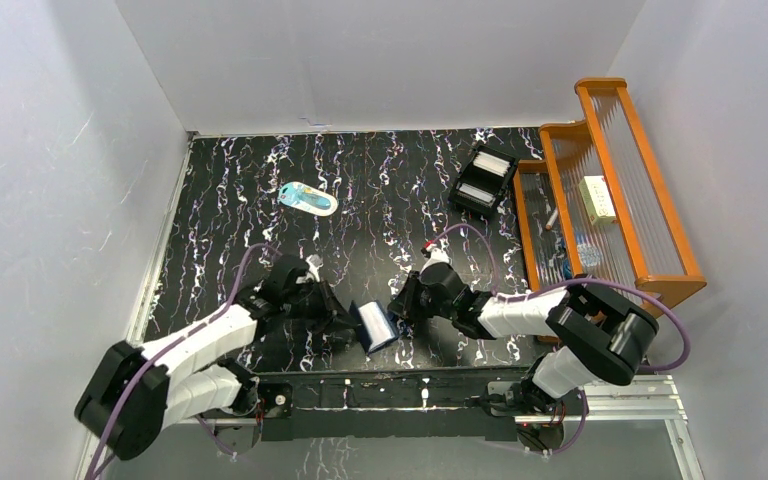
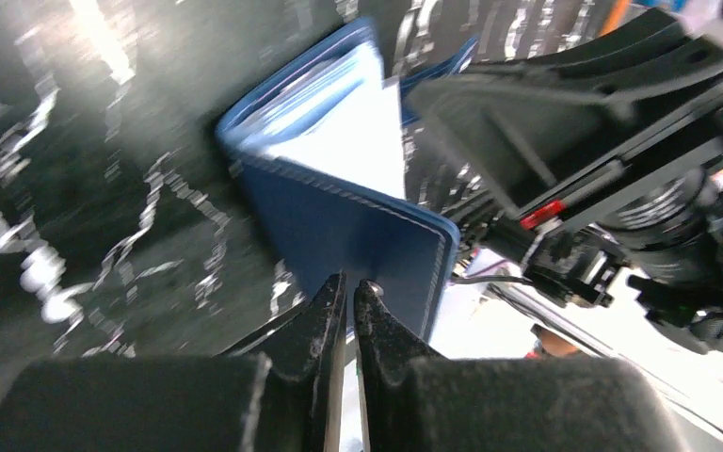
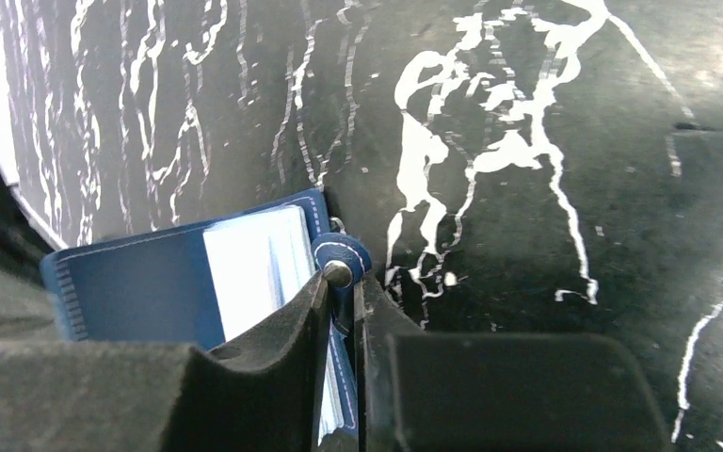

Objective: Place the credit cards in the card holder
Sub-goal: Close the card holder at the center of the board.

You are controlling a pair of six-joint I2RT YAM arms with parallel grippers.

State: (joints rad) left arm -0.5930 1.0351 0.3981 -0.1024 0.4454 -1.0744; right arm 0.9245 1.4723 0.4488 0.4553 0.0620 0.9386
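- Navy holder (image 1: 377, 326) stands half open at the table's (image 1: 240, 200) near edge, between both grippers.
- Left gripper (image 2: 350, 282): jaws narrow, at the holder's outer cover face.
- Right gripper (image 3: 341, 280): jaws narrow, clamped on the flap at the snap tab (image 3: 341, 256).
- We see white cards (image 1: 493, 163) in the black tray (image 1: 460, 198), well apart, far right.
- Any print is too small for us to read.

Mostly unseen: card holder (image 1: 375, 326) interior
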